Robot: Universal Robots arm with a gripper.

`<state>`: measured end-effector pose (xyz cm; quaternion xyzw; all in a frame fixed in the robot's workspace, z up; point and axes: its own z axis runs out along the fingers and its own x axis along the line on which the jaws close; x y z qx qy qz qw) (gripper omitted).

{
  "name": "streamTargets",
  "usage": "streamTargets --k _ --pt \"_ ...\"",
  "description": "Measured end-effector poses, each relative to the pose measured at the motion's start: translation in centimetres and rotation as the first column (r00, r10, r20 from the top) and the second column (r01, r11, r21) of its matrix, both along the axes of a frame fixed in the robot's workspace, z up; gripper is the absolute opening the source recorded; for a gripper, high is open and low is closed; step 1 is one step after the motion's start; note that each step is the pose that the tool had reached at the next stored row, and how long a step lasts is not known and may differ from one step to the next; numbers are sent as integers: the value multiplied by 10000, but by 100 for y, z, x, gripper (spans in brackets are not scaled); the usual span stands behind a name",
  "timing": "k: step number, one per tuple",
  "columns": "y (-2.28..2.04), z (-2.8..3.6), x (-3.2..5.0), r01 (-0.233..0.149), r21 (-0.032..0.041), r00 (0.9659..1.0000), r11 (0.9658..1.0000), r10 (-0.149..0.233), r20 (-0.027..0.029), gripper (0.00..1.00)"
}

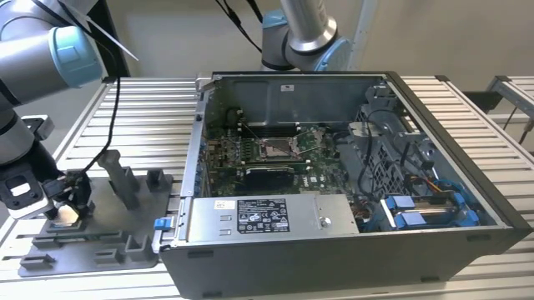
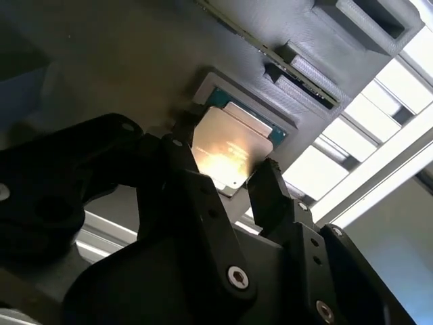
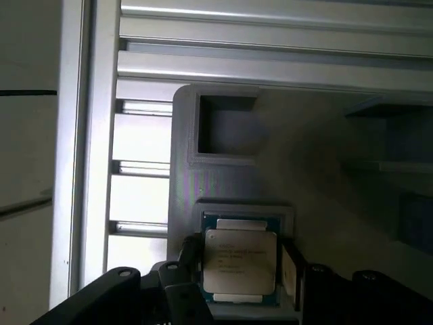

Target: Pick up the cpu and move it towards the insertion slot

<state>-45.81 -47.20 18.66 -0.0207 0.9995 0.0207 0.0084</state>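
While my pincer (image 2: 224, 150) hangs with jaws closed over the grey tray (image 3: 223, 183), near, at the exterior view's left, the cpu (image 3: 240, 261) lies flat between them, silver side up, basically square.

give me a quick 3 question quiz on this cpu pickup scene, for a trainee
1. Fill the gap: the cpu lies in the grey fixture tray, to the exterior view's ____ of the insertion slot.
2. The gripper is at: A the cpu, B the insertion slot, C neither.
3. True or false: the cpu is already seated in the insertion slot.
Key: 1 left; 2 A; 3 false.
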Motion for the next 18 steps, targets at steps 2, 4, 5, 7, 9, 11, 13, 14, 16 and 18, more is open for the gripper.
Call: streamTargets --k 2,4,5,7,9,11,13,14,16,18 --pt "0 0 0 0 0 10000 10000 0 0 0" --pt "0 0 0 0 0 10000 10000 0 0 0" --pt "0 0 0 0 0 10000 10000 0 -1 0" --pt "0 1 0 0 0 10000 10000 0 -9 0" --pt "0 15 1 0 2 10000 10000 0 -60 0" --pt "0 48 0 0 1 9999 10000 0 -136 0" --pt "0 89 -1 1 -1 9998 10000 -1 -196 0" --pt "0 115 0 1 0 9998 10000 -1 -214 0" --pt "0 167 0 0 0 9997 10000 0 -240 0" --pt "1 199 1 0 0 9997 10000 0 -248 0"
